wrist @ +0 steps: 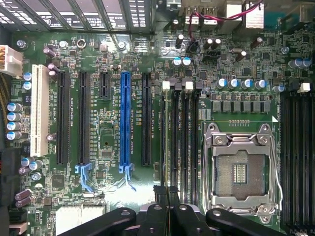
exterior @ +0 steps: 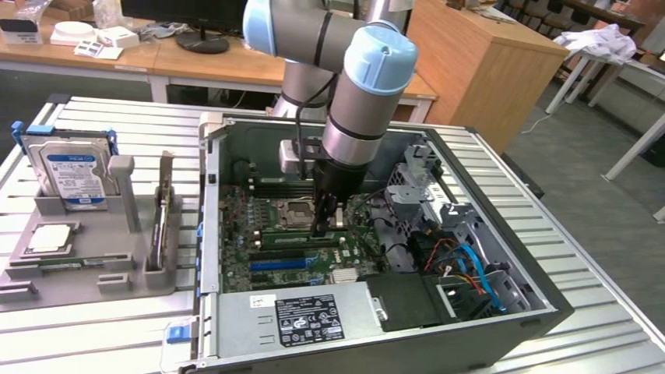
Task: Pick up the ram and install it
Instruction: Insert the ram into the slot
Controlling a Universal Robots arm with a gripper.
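Inspector: Black two-finger gripper [wrist: 165, 192], nearest item. Jaws closed tight together, tips down at one end of the long black memory slots [wrist: 186, 147] on the green motherboard [wrist: 106, 125].

Clerk: Anything held?

Inspector: Nothing visible between the tips.

Clerk: Location of the ram?

Inspector: Long narrow green ram [exterior: 299, 242] stands on edge along the memory slot row, on the side toward the blue expansion slot [wrist: 125, 118]. The gripper tips are at its end toward the exterior view's right. Whether they touch it, and how deep it sits, cannot be told.

Clerk: Surroundings?

Inspector: Square silver processor socket [wrist: 241, 169], contacts exposed, lies just beside the slots on their far side. Grey-and-blue robot arm [exterior: 359, 117] reaches down into the open dark computer case [exterior: 468, 343], which lies on the slatted metal table [exterior: 93, 327]. Grey plastic rack [exterior: 104, 261] sits near the table's edge on the exterior view's left, apart from the case. It holds a silver-and-blue hard drive [exterior: 71, 175] upright.
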